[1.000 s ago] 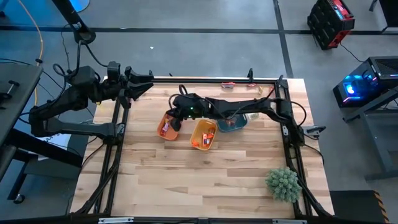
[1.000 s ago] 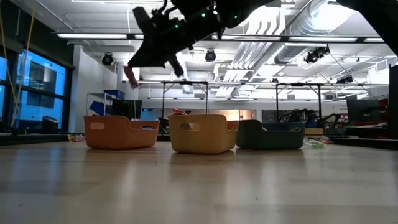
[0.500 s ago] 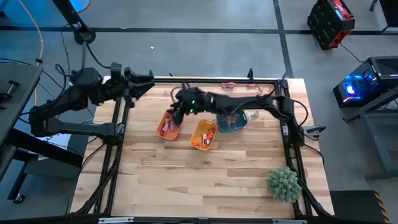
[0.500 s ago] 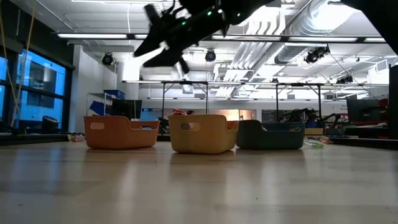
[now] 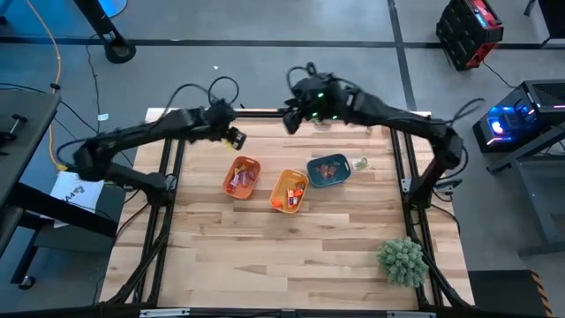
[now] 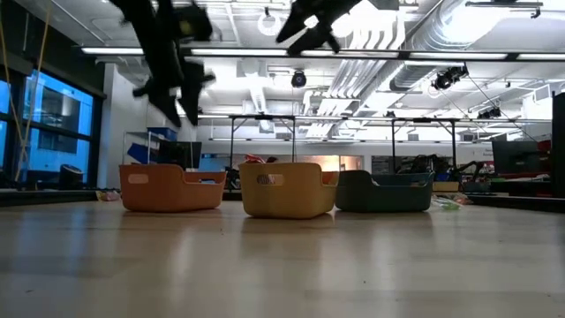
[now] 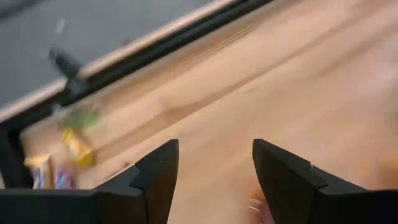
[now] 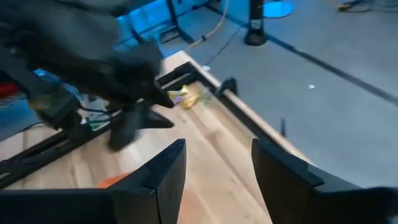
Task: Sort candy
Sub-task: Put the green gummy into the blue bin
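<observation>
Both grippers — left gripper (image 5: 231,135) and right gripper (image 5: 290,119) — hang spread and empty behind the orange bin (image 5: 240,177); candy (image 5: 237,179) lies in it, more wrapped sweets (image 7: 77,147) wait unsorted beyond

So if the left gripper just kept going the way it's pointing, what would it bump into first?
Probably bare table: the open left gripper faces empty wood. Farther on sit candy wrappers by the black frame rail, though depth is unclear.
</observation>
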You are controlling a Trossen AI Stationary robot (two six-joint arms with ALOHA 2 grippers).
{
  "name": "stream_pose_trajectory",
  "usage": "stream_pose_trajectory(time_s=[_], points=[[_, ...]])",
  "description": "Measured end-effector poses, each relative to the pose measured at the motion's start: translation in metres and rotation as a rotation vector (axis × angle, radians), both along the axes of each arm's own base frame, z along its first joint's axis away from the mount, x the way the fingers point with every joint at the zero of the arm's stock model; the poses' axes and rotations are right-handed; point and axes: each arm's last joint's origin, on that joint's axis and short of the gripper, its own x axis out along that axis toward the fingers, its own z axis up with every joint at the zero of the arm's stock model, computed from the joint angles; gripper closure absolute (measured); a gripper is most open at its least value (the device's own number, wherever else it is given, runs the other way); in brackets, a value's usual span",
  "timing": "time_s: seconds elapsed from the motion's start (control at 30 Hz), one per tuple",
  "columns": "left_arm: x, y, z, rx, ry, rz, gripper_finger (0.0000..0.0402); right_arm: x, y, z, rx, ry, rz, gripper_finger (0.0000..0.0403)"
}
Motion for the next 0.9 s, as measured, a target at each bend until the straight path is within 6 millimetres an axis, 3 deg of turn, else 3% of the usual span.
stream_pose_trajectory(time_s=[0.17,0.33,0.63,0.9], points=[[-0.008,0.056,-0.043,-0.116,0.040,0.257,0.0204,-0.030,0.001,0.022,-0.067,0.035,-0.021,0.0224],[-0.020,0.092,-0.064,-0.144,-0.033,0.467,0.0204,-0.044,0.000,0.027,-0.133,0.096,0.009,0.0224],[-0.035,0.119,-0.095,-0.211,-0.103,0.796,0.0204,-0.053,-0.016,0.017,-0.168,0.187,0.044,0.0224],[-0.042,0.128,-0.111,-0.220,-0.108,0.958,0.0204,-0.062,-0.032,0.017,-0.124,0.169,0.006,0.0224]])
